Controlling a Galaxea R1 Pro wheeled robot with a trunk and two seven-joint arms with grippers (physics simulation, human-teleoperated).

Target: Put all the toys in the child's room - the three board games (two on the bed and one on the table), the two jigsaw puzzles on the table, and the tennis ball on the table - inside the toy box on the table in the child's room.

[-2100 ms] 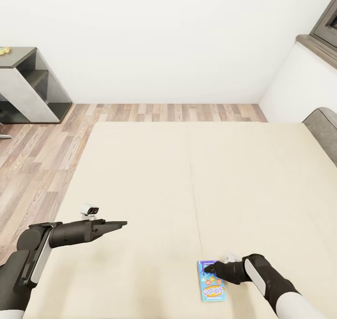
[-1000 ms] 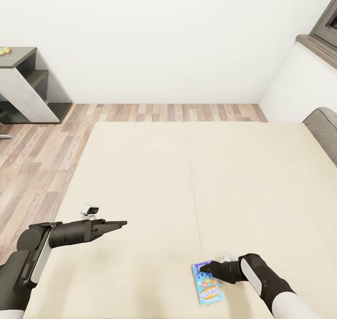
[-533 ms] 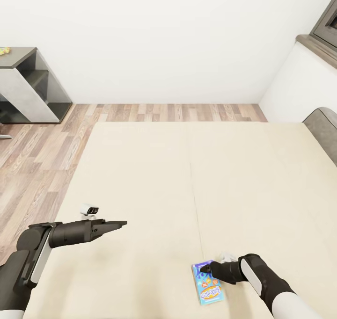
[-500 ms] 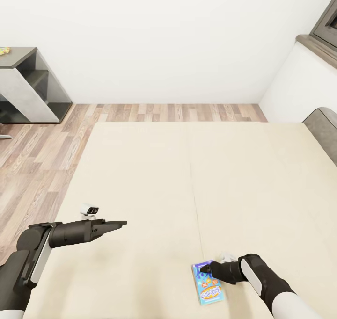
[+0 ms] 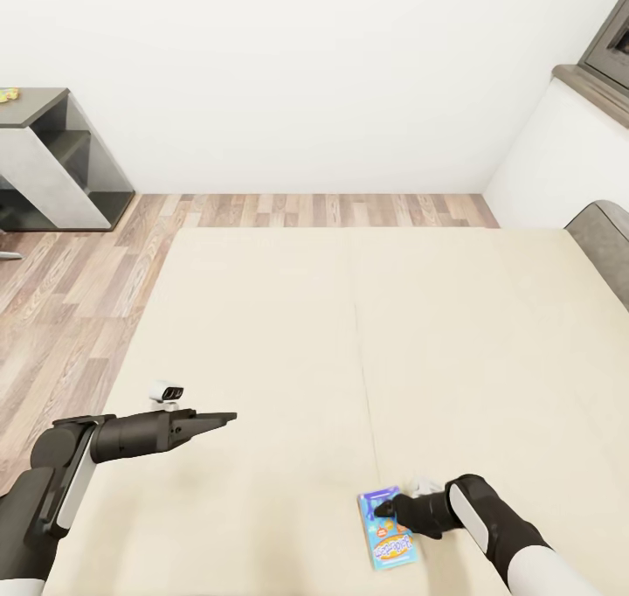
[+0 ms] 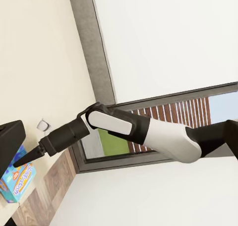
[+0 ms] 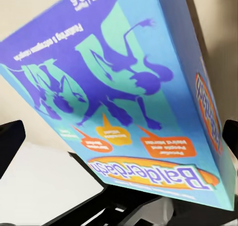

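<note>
A blue board game (image 5: pixel 390 539) with cartoon figures lies flat near the front edge of the bed (image 5: pixel 288 334). My right gripper (image 5: pixel 382 510) hovers over the box's far end. In the right wrist view the board game (image 7: pixel 124 97) spans the space between the two fingers (image 7: pixel 10 144), which stand wide apart: open. The left wrist view has the right gripper (image 6: pixel 27 158) pointing down at the board game (image 6: pixel 17 180). My left gripper (image 5: pixel 229 418) hangs over the mattress well to the left, open and holding nothing. The toy box is out of view.
The table's lower dark-grey section (image 5: pixel 52 142) stands at the far left by the wall, with something small and yellow (image 5: pixel 9 95) on top. Wood-plank floor (image 5: pixel 79 290) lies left of and beyond the bed. The grey headboard (image 5: pixel 604 238) is at the right.
Since two seconds ago the box has slid a little left and turned slightly. In the last half second my right gripper drew back a little toward me. The left arm stayed put.
</note>
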